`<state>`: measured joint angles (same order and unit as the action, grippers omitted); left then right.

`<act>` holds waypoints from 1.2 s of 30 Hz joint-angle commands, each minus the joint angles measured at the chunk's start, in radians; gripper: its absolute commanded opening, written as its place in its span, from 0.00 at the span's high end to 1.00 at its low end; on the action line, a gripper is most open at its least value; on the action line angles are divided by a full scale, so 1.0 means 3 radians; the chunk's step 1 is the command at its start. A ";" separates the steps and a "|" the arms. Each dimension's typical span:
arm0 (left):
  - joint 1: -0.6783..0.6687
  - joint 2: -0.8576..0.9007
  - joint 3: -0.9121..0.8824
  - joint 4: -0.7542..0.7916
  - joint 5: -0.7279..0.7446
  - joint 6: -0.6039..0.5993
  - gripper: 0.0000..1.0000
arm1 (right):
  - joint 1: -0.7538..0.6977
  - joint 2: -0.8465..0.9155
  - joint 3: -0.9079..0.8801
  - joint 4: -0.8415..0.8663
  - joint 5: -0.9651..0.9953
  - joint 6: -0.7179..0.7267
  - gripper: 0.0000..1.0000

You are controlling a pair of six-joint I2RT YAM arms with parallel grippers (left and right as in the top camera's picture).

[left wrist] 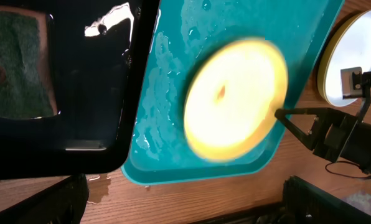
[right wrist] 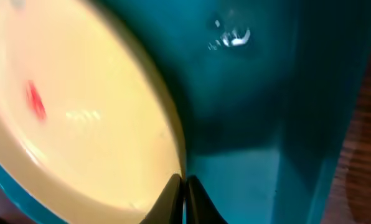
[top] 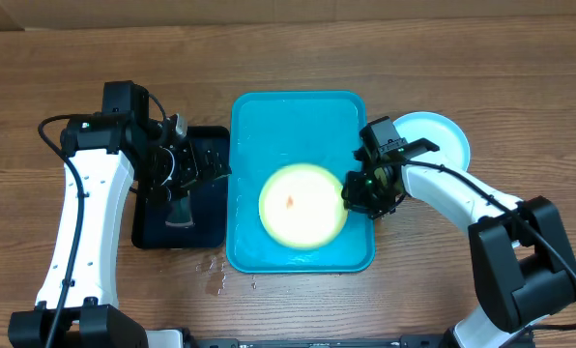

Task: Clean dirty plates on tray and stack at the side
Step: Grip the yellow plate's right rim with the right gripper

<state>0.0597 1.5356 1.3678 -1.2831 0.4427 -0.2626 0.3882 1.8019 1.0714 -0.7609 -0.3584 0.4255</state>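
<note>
A lime-green-rimmed plate (top: 302, 205) with a small red-orange smear lies in the turquoise tray (top: 269, 116). My right gripper (top: 354, 193) is at the plate's right edge. In the right wrist view its tips (right wrist: 184, 180) are shut together, pinching the plate's (right wrist: 79, 106) rim, with the tray wall (right wrist: 285, 93) beside them. The left wrist view shows the plate (left wrist: 235, 99) blurred while the tray (left wrist: 167, 93) stays sharp. A light-blue-rimmed plate (top: 441, 135) rests on the table to the right of the tray. My left gripper (top: 203, 166) hangs open over the dark tray, holding nothing.
A smaller dark navy tray (top: 196, 222) sits against the turquoise tray's left side, with a green sponge (left wrist: 17, 68) in it. Water droplets (top: 216, 271) lie on the wooden table near the tray's front left corner. The tray floor is wet.
</note>
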 commanded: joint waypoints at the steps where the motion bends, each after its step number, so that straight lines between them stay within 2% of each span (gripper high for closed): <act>1: 0.0019 0.0005 0.0050 0.0005 0.0061 -0.0047 0.00 | 0.0013 -0.0039 -0.0018 0.0226 0.0022 0.0067 0.96; 8: 0.0018 0.0005 0.0050 0.0005 0.0061 -0.0047 0.00 | 0.0011 -0.0039 -0.0018 0.0734 0.0118 0.0412 0.96; 15: 0.0019 0.0005 0.0050 0.0005 0.0061 -0.0047 0.00 | 0.0011 -0.0041 -0.0017 0.0823 0.0103 0.0430 0.91; 18: 0.0019 0.0005 0.0050 0.0005 0.0061 -0.0047 0.00 | -0.0005 -0.0041 0.0015 0.0816 -0.0065 0.0426 0.82; 21: 0.0019 0.0005 0.0050 0.0005 0.0061 -0.0047 0.00 | -0.0029 -0.0041 0.0066 0.0801 -0.0242 0.0415 0.67; 23: 0.0018 0.0005 0.0051 0.0005 0.0061 -0.0047 0.00 | -0.0029 -0.0041 0.0081 0.0779 -0.0272 0.0416 0.64; 29: 0.0018 0.0005 0.0051 0.0005 0.0061 -0.0047 0.00 | -0.0029 -0.0041 0.0079 0.0524 -0.0163 0.0413 0.63; 33: 0.0018 0.0005 0.0050 0.0006 0.0061 -0.0047 0.00 | -0.0020 -0.0041 0.0075 0.0488 -0.0028 0.0416 0.72; 36: 0.0018 0.0005 0.0050 0.0005 0.0061 -0.0047 0.00 | 0.0004 -0.0041 0.0075 0.0526 0.0058 0.0416 0.72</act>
<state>0.0597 1.5356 1.3678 -1.2831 0.4427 -0.2626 0.3859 1.8019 1.0733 -0.6132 -0.3832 0.5499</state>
